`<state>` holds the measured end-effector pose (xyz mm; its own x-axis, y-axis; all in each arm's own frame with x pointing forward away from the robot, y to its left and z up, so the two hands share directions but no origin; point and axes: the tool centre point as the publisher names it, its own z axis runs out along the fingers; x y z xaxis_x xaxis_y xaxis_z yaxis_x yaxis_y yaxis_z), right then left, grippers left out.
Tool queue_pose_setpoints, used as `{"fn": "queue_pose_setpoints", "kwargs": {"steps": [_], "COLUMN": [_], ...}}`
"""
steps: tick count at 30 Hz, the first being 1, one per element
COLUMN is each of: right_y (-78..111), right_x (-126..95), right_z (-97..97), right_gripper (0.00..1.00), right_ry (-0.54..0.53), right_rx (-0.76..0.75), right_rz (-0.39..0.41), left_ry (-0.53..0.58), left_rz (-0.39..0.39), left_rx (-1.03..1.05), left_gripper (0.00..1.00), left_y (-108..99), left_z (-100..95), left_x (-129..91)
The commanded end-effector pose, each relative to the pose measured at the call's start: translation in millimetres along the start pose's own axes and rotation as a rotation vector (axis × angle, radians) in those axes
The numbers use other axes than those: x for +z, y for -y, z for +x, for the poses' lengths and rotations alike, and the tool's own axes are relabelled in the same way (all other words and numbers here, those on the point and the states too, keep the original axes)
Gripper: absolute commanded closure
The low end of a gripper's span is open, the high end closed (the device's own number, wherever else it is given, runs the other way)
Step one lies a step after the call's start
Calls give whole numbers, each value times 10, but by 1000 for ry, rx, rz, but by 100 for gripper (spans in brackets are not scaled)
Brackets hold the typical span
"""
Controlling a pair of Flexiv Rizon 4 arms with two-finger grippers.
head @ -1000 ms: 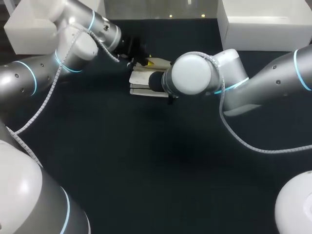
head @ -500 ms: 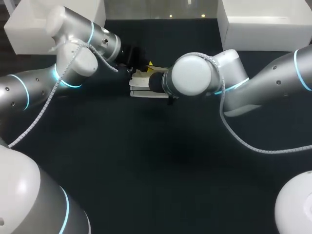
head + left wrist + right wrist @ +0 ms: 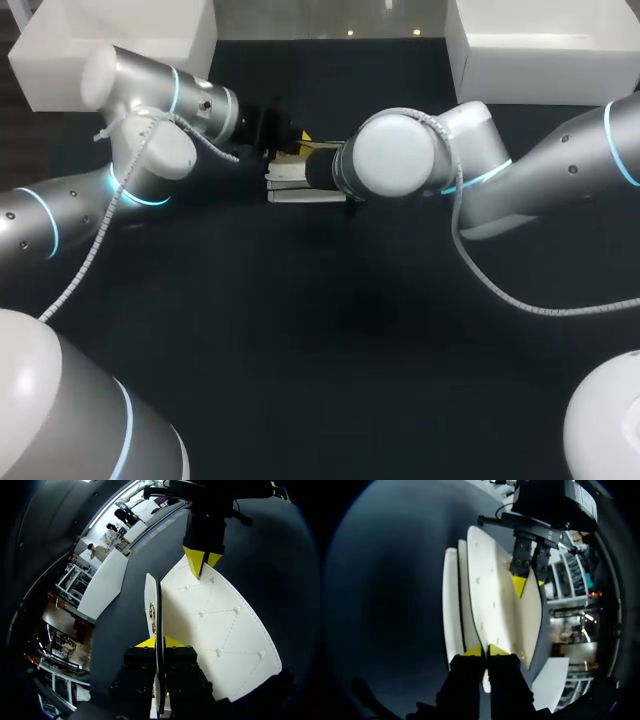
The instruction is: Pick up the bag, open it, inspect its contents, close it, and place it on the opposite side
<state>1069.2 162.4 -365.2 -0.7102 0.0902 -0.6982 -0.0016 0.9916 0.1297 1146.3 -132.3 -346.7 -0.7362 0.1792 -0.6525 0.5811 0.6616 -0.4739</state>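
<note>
Edgewise, bag (image 3: 215,625) within left gripper (image 3: 159,643)

My left arm (image 3: 80,188) and my right arm (image 3: 560,165) are made of fat, round, shiny silver tubes. Thin rings of light blue glow go around them, and there are tiny dark dots on the silver. The joints end in smooth, round white caps. The biggest cap (image 3: 390,152) is on the left arm. A thin white cable (image 3: 84,262) with a twisted look runs along the left arm. A second cable (image 3: 500,296), also thin and white, loops off the right arm. The left gripper (image 3: 159,642) and the right gripper (image 3: 484,651) are black and blocky, with small round screws and pointed yellow tips.
</note>
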Motion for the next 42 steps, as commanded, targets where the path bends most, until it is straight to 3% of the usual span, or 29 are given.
{"fn": "queue_pose_setpoints", "kwargs": {"steps": [1, 18, 29, 36, 37, 38, 42], "right_y": [0, 0, 0, 0, 0, 0, 0], "right_x": [38, 38, 38, 38, 38, 38, 38], "right_z": [-10, -10, -10, -10, -10, -10, -10], "right_gripper": [100, 100, 100, 100, 100, 100, 100], "right_ry": [5, 5, 5, 5, 5, 5, 5], "right_rx": [1, 1, 1, 1, 1, 1, 1], "right_rz": [-2, -2, -2, -2, -2, -2, -2], "left_ry": [-9, -9, 88, 110, 113, 115, 124], "left_rz": [11, 11, 47, 52, 50, 50, 43], "left_rx": [-9, -9, 55, 52, 51, 51, 54], "left_gripper": [100, 100, 100, 100, 76, 63, 54], "left_y": [22, 22, 69, 71, 75, 82, 118], "left_z": [20, 20, 189, 198, 187, 175, 112], "left_x": [27, 27, 71, 70, 62, 52, 7]}}
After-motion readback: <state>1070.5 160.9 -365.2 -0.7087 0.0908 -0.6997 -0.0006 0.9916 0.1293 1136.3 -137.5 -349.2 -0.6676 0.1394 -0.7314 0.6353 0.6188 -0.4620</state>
